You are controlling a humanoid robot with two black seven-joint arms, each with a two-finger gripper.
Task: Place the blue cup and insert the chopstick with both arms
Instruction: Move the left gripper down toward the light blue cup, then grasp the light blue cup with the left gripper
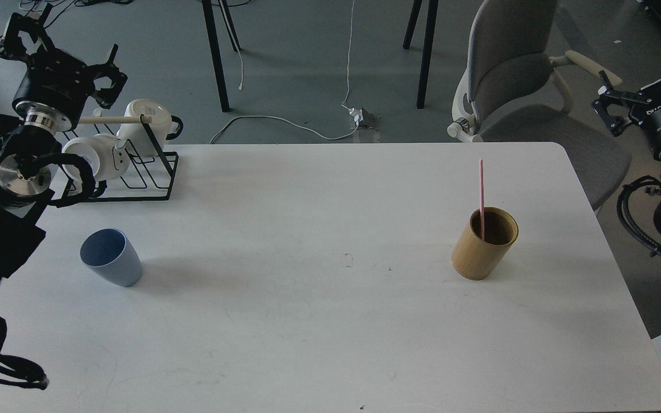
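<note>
- Hanging up high at the far left, the left gripper (59, 49) holds nothing; its black fingers look spread apart, with gaps between them
- The left arm (20, 172) comes down the left edge, black with a shiny silver ring
- Just beside that arm is a black wire rack (147, 172) on the far left corner of the white table (319, 321)
- Two white mugs (144, 123) hang on the rack, and a pale wooden rod (107, 120) pokes out to the left
- The blue cup (111, 256) stands upright on the table near the left side, in front of the rack, with nothing touching it
- Far across the table, near the right side, stands a tan holder (484, 244)
- The pink chopstick (481, 195) stands inside the tan holder and sticks up out of the top
- The right gripper (614, 106) is up at the far right, off the table and well apart from the holder; it holds nothing, and its fingers are spread apart
- A grey chair (514, 74) sits behind the table on the right
</note>
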